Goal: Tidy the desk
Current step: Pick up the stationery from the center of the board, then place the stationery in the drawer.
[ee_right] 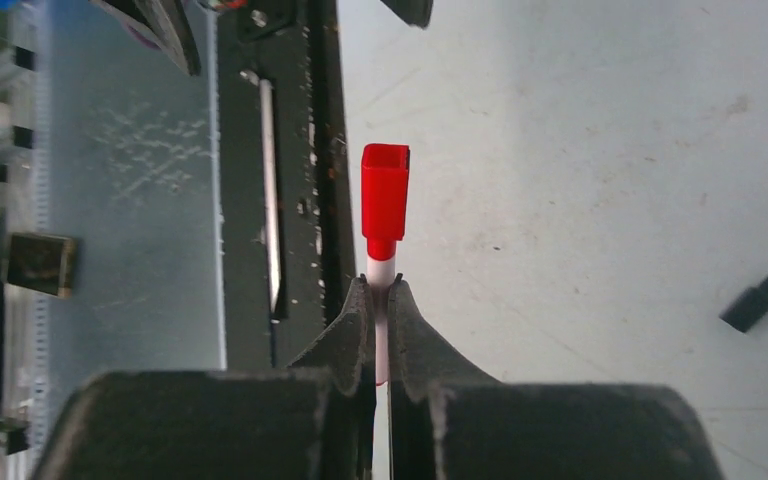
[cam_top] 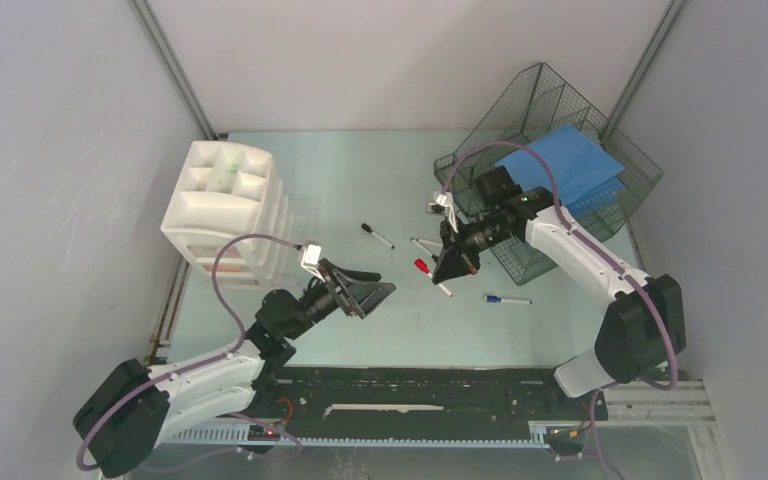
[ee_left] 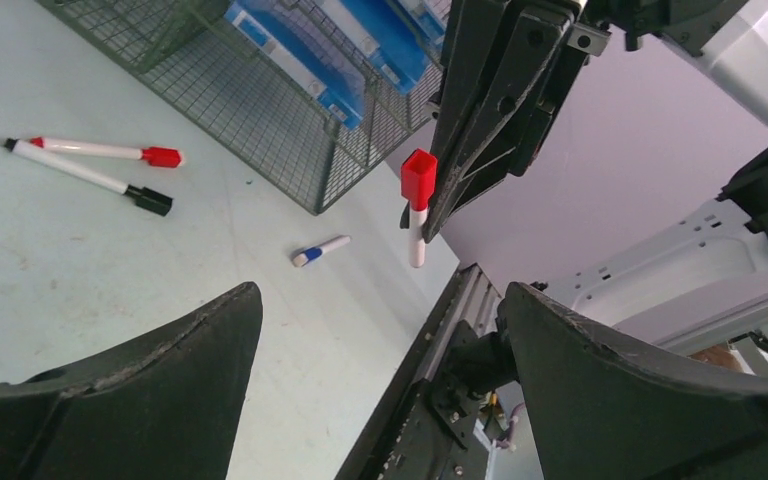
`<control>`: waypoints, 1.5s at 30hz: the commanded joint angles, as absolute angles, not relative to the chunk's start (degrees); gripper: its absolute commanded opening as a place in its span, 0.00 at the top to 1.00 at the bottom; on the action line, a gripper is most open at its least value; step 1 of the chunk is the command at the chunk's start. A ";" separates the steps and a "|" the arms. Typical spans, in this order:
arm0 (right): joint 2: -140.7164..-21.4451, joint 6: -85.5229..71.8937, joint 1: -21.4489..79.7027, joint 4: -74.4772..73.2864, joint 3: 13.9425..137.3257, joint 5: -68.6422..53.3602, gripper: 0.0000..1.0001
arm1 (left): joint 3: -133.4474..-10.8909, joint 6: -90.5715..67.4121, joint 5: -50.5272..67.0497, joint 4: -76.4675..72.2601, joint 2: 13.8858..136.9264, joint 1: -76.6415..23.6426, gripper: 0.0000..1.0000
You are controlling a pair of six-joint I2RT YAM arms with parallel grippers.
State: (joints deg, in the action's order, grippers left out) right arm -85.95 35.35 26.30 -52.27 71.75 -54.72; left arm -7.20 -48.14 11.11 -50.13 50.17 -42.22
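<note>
- Desk (cam_top: 360,190): pale mint-green top filling the floor of the grey-walled enclosure. Its black rail (cam_top: 440,385) ran along the 6 o'clock edge, by the arm bases.
- Red-capped marker (ee_right: 385,200): held clear of the desk near its centre. The white barrel was pinched between the fingers and the red cap stuck out past the fingertips.
- Right gripper (ee_right: 381,300): jaws clamped tight on that marker's barrel. In the overhead view the arm reached in from 4 o'clock.
- Left gripper (cam_top: 385,292): jaws spread wide with nothing between them. It hung over the desk at 7 o'clock of centre, facing the held marker across a gap.
- Blue-capped marker (cam_top: 505,299): lying flat at 4 o'clock of centre, near the tray's nearest corner.
- Second red-capped marker (ee_left: 110,150) and black-capped marker (ee_left: 90,178): lying on the desk beside the tray in the left wrist view. Their uncapped ends were close together and their caps spread apart.
- Black-tipped marker (cam_top: 377,235): lying flat at about 11 o'clock of the left gripper. Whether it was the one seen in the wrist view could not be told.
- Wire-mesh tray (cam_top: 520,110): dark, at 2 o'clock on the desk, holding a blue sheet (cam_top: 565,165).
- Drawer unit (cam_top: 225,200): white plastic with a compartmented top, standing at 9 o'clock by the left wall.
</note>
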 commanded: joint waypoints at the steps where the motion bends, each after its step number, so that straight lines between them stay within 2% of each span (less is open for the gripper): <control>1: -85.03 34.05 24.42 -53.61 73.40 -65.68 1.00 | -10.36 -49.92 4.99 -60.06 53.64 -45.31 0.03; 5: -85.13 34.22 24.24 -53.99 73.39 -67.80 1.00 | -12.54 -50.36 0.90 -63.51 57.93 -48.45 0.05; 9: -85.02 34.54 24.27 -54.29 73.39 -68.81 1.00 | -15.46 -50.96 1.36 -67.83 64.06 -49.84 0.13; 15: -84.99 34.54 24.09 -54.47 73.43 -69.25 1.00 | -18.70 -54.36 4.90 -77.72 73.91 -50.53 0.37; 23: -85.49 34.54 23.99 -54.66 73.44 -69.15 1.00 | -23.26 -57.13 7.74 -80.64 82.12 -51.84 0.58; 29: -85.95 34.37 23.99 -54.44 73.44 -68.43 1.00 | -24.58 -57.30 8.84 -80.66 83.69 -52.03 0.99; 32: -85.87 34.28 23.99 -54.47 73.48 -68.08 1.00 | -24.33 -57.30 8.63 -80.62 83.72 -52.12 1.00; 33: -85.87 34.29 23.99 -54.49 73.53 -67.91 0.98 | -24.16 -57.18 8.35 -80.60 83.63 -52.09 1.00; 34: -85.87 34.26 23.99 -54.49 73.51 -67.68 0.93 | -23.90 -57.01 7.97 -80.60 83.47 -52.09 1.00; 38: -85.36 34.31 23.99 -54.64 73.45 -66.51 0.66 | -22.12 -55.94 6.14 -80.15 82.07 -52.07 1.00; 42: -84.63 34.92 24.04 -54.81 73.45 -64.42 0.55 | -20.23 -53.93 3.26 -75.82 79.18 -51.87 1.00; 45: -83.85 35.54 24.00 -54.88 73.39 -62.38 0.52 | -19.29 -51.66 0.66 -68.25 75.57 -51.65 1.00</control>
State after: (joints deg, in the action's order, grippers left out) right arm -86.02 34.37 23.97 -55.35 71.75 -64.95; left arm -20.27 -55.86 4.86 -74.76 80.66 -51.66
